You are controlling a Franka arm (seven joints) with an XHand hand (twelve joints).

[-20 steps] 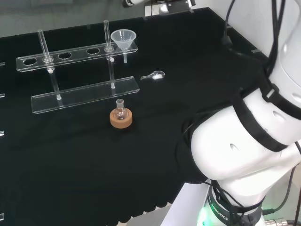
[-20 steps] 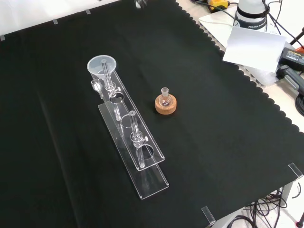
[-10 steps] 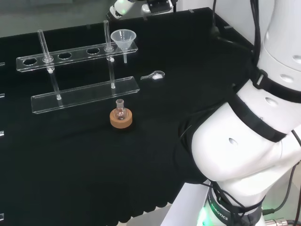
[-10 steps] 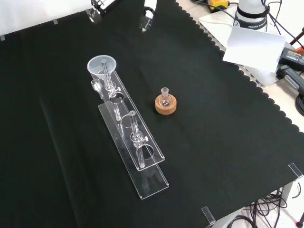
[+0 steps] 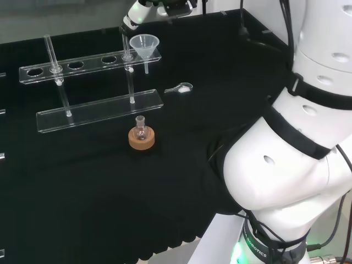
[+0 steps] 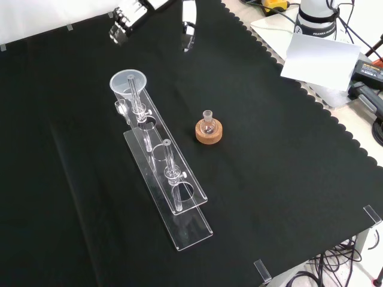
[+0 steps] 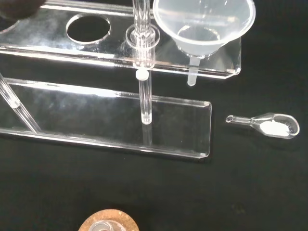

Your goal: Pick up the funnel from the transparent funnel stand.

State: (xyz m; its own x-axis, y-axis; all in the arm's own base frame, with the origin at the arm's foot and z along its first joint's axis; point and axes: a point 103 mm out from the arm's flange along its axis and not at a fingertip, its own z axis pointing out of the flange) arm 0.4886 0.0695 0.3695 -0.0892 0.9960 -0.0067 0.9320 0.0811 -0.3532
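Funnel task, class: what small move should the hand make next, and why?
Probably lower the hand toward the funnel. The funnel sits untouched in the end hole of the transparent stand, and in the front view the hand hangs beyond it, apart from it, holding nothing.

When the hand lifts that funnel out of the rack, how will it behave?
The funnel looks thin and clear, so probably light and somewhat slippery. Its stem hangs through the rack, so it likely needs lifting straight up. Laid down, its cone would probably roll.
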